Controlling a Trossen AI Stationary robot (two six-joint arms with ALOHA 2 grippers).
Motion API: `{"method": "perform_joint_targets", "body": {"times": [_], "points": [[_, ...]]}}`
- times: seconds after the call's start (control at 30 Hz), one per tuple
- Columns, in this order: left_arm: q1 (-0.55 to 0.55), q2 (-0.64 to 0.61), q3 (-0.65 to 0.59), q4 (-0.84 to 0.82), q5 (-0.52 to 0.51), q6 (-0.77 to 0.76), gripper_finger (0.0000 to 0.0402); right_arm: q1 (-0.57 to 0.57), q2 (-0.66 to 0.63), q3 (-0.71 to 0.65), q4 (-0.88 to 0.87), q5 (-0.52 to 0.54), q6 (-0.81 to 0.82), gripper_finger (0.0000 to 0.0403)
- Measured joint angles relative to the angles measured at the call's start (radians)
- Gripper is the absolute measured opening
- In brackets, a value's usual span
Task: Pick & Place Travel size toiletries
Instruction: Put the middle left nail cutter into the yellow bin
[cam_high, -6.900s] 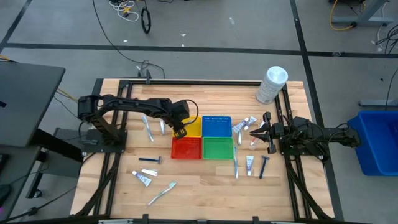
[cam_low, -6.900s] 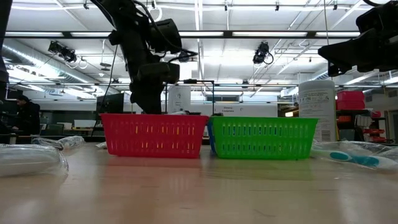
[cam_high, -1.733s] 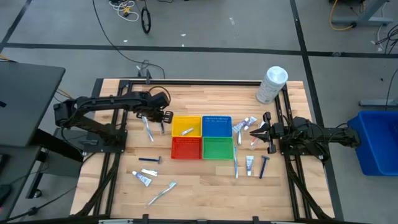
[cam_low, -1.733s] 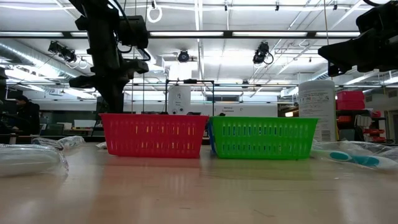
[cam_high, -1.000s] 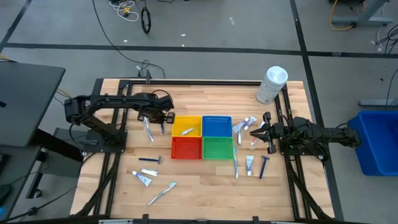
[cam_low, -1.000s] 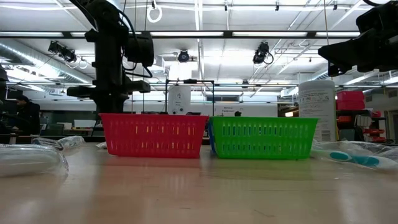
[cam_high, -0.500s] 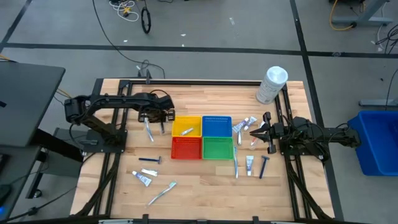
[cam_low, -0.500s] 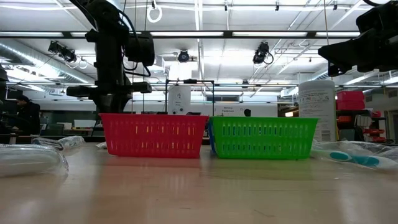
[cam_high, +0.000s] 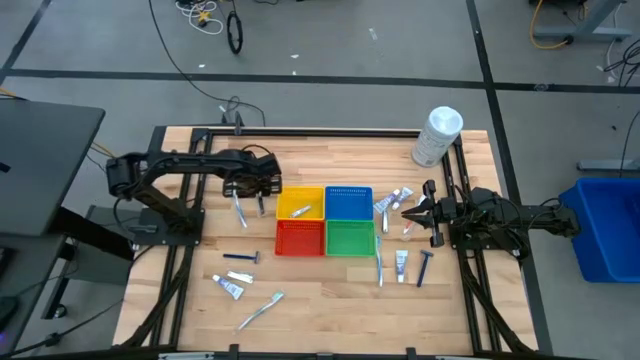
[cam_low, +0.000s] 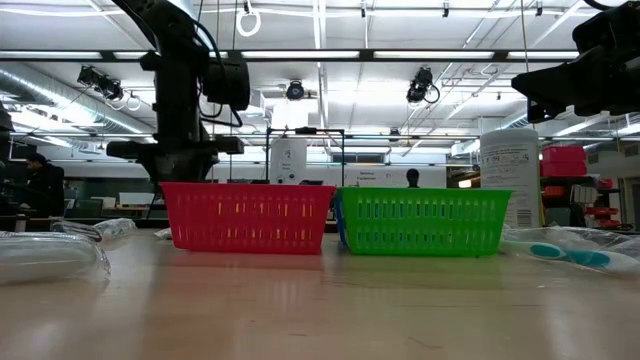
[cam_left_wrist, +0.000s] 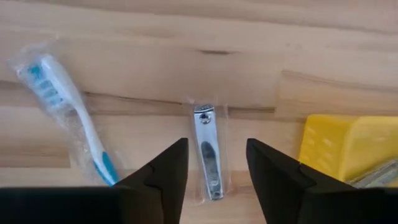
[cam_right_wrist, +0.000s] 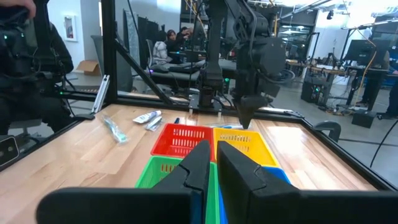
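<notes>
- The left gripper (cam_left_wrist: 211, 171) hangs low over the surface (cam_high: 330, 300) with its jaws apart, one on each side of a small silvery nail clipper (cam_left_wrist: 206, 151) in a clear wrapper.
- The clipper lies straight ahead of the jaws and centred in the gap; its long axis runs forward from the gripper, so the jaws would close across its narrow width.
- A wrapped toothbrush (cam_left_wrist: 73, 118) with blue bristles lies outside one jaw, near but apart from the clipper, tilted to it; the yellow basket (cam_left_wrist: 345, 149) stands close outside the other jaw.
- The left arm is plainly the nearer one: in the high view its gripper (cam_high: 262, 187) sits beside the yellow basket (cam_high: 300, 203), while the right gripper (cam_high: 412, 212) waits on the far side of the four baskets with its jaws together.
- More toiletries lie around that waiting gripper, tubes (cam_high: 392, 200) just ahead of it and a razor (cam_high: 424, 267) off to one side; others lie loose nearer the front edge.
- Only the left wrist view shows the clipper lined up between the jaws; from above, the gripper covers most of that spot.
- The low view hides the clipper behind the red basket (cam_low: 247, 215) and shows the left arm's column (cam_low: 180, 90) coming down behind it.
- I judge the next move to be a short drop and squeeze, keeping clear of the toothbrush wrapper.
</notes>
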Motion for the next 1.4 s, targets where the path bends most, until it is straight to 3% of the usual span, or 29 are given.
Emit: {"method": "perform_joint_targets", "body": {"times": [0.4, 1.4], "points": [[0.002, 0.085, 0.000, 0.040, -0.019, 0.008, 0.0178, 0.000, 0.000, 0.000, 0.000, 0.000, 0.000, 0.0041], [0.030, 0.123, -0.011, 0.088, 0.001, 0.035, 0.0178, 0.000, 0.000, 0.000, 0.000, 0.000, 0.000, 0.0040]]}}
